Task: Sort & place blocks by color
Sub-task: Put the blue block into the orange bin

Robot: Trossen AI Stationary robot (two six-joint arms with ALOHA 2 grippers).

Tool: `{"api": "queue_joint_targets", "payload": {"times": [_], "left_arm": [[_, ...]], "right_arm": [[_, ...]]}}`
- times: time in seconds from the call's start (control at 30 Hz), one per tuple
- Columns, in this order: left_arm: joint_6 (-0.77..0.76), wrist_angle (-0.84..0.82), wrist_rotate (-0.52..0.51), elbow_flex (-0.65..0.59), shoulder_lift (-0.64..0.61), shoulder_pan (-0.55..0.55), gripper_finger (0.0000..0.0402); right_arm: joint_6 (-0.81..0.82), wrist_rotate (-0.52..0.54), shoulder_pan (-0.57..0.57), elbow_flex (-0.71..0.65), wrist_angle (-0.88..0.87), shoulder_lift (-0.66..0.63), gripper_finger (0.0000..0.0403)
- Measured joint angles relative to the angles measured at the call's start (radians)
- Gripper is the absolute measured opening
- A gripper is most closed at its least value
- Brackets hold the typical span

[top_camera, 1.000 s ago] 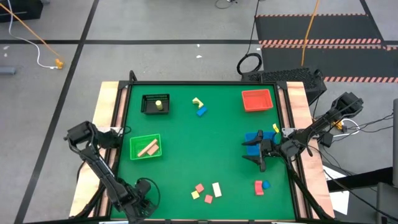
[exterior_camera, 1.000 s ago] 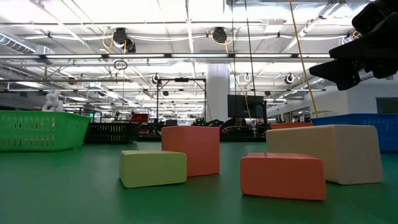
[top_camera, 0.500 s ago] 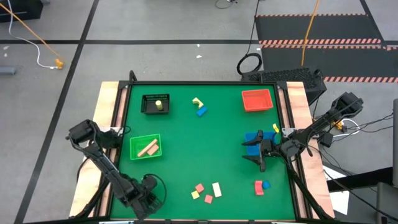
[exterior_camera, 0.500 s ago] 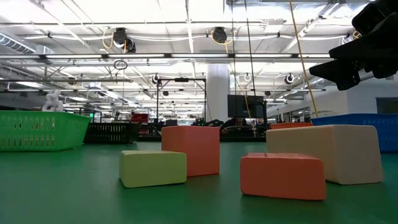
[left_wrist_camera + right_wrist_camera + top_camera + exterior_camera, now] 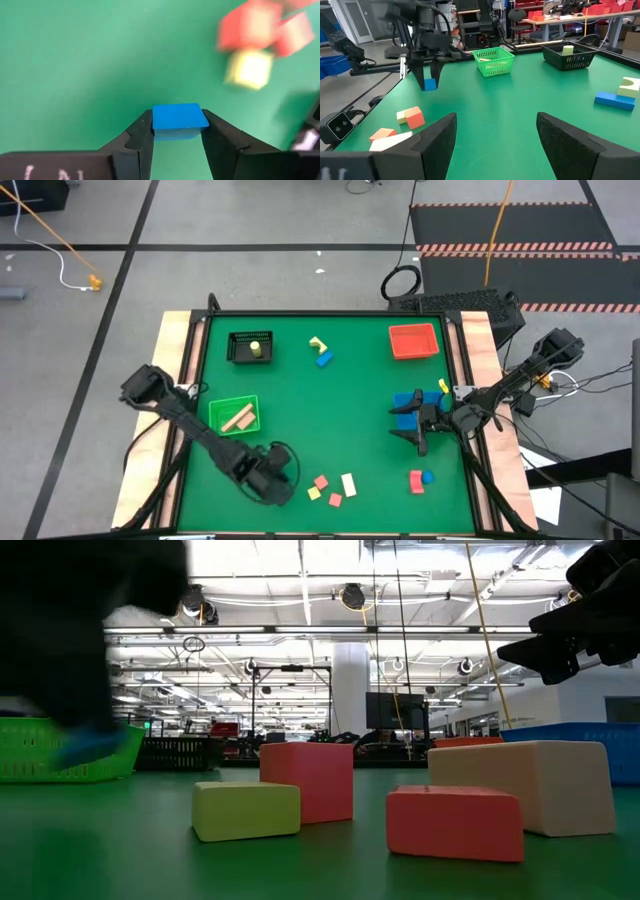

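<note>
One blue block (image 5: 179,120) clamped in left gripper (image 5: 272,476), swung rightward to lower centre; right gripper (image 5: 412,425) wide, idle centre right.

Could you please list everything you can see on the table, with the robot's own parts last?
black bin: one, far left, holding a yellow-green block
green bin: one, left, holding two tan blocks
red bin: one, far right
blue bin: one, right, partly under the right arm
far-centre pair: two, yellow-green and blue
near-centre group: four, two red, one yellow, one cream
near-right pair: two, red and blue
left pincer: shut on a blue held block, beside the near-centre group
right pincer: open, by the blue bin
</note>
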Motion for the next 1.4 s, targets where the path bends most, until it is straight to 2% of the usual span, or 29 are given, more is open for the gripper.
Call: {"api": "queue_joint_targets", "payload": {"times": [0.13,0.33,0.47,0.57,0.77,0.83,1.2,1.33,1.4], "left_arm": [[0.361,0.195,-0.096,0.000,0.000,0.044,0.0133],[0.992,0.533,-0.174,0.000,0.000,0.075,0.0133],[1.274,0.735,-0.182,0.000,-0.002,0.107,0.0133],[1.416,0.804,-0.183,0.000,-0.002,0.138,0.0133],[1.544,0.829,-0.180,0.000,-0.002,0.204,0.0133],[1.560,0.830,-0.148,0.000,-0.002,0.224,0.0133],[1.669,0.944,0.040,0.000,-0.002,0.248,0.0133],[1.626,0.923,0.079,-0.001,-0.002,0.248,0.0134],[1.581,0.907,0.080,-0.001,-0.002,0.249,0.0156]], "right_arm": [[0.035,0.000,0.000,0.000,0.023,0.000,0.0267],[0.294,0.000,0.000,0.000,0.112,0.000,0.0267],[0.312,0.000,0.000,0.000,0.182,0.000,0.0267],[0.317,0.002,0.000,0.000,0.275,0.000,0.0267],[0.325,0.002,0.000,0.000,0.511,0.000,0.0267],[0.322,0.001,0.000,0.000,0.559,0.000,0.0267],[0.313,0.021,0.000,0.000,0.579,0.000,0.0267],[0.313,0.027,0.000,0.000,0.578,0.000,0.0267],[0.324,0.027,0.000,0.000,0.572,0.000,0.0267]]}}
